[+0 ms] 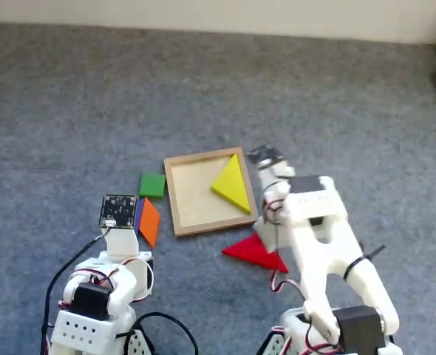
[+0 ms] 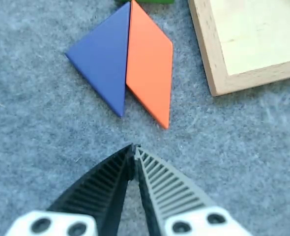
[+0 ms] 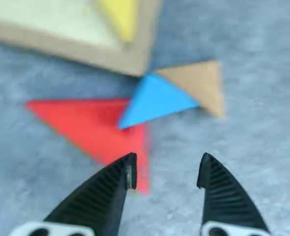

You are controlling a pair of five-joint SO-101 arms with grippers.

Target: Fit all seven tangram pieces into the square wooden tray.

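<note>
Your left fingers [image 2: 108,184] are pressed together, just short of the blue triangle [image 2: 103,61] and orange parallelogram [image 2: 150,64], which lie edge to edge. The green square [image 1: 152,184] sits beside the tray [image 1: 171,198]. One piece is in: the yellow triangle [image 1: 233,185]. Further right, your right fingers [image 3: 103,191] are spread over the red triangle [image 3: 86,123], with a light-blue triangle [image 3: 155,98] touching it. Early days, I'd say. Next, pinch the red one's edge cleanly without dragging its neighbour.

Grey carpeted surface [image 1: 70,96] carrying the wooden tray [image 1: 171,197] and loose pieces.
Seen from the high view, left of the tray lie a green square [image 1: 152,185] and a blue triangle [image 2: 103,61] touching an orange parallelogram [image 2: 150,64]. At the tray's near right corner a red triangle [image 1: 253,252], light blue triangle [image 3: 152,98] and tan triangle [image 3: 199,83] cluster.
</note>
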